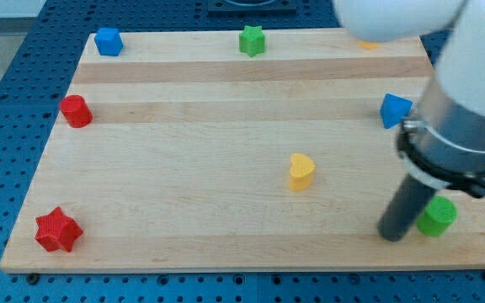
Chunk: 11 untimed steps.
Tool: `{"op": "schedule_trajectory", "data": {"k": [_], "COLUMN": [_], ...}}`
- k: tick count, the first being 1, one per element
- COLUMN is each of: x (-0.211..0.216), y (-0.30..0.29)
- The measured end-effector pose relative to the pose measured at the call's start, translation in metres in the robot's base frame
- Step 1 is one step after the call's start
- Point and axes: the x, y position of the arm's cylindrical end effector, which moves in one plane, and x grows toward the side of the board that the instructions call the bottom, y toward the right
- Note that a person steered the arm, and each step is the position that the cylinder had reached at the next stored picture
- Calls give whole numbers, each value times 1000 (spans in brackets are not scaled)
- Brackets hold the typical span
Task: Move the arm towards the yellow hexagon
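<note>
A sliver of a yellow block [369,44] peeks out under the white arm body at the view's top right, and its shape cannot be made out. A yellow heart-shaped block [301,171] lies right of the board's middle. My tip [391,236] rests on the board at the lower right. It is to the right of and below the yellow heart, and far below the yellow sliver. A green block [439,216] sits just right of the tip, close to the rod.
A blue block [394,109] lies at the right, partly behind the arm. A blue block [108,40] and a green star [252,39] sit along the top edge. A red cylinder [75,110] is at the left and a red star [57,230] at the lower left of the wooden board [183,168].
</note>
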Motion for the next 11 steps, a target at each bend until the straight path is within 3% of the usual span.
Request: {"op": "schedule_trajectory", "data": {"k": [2,6,11], "x": [-69,-103,-16], "y": [18,-45,-138]}}
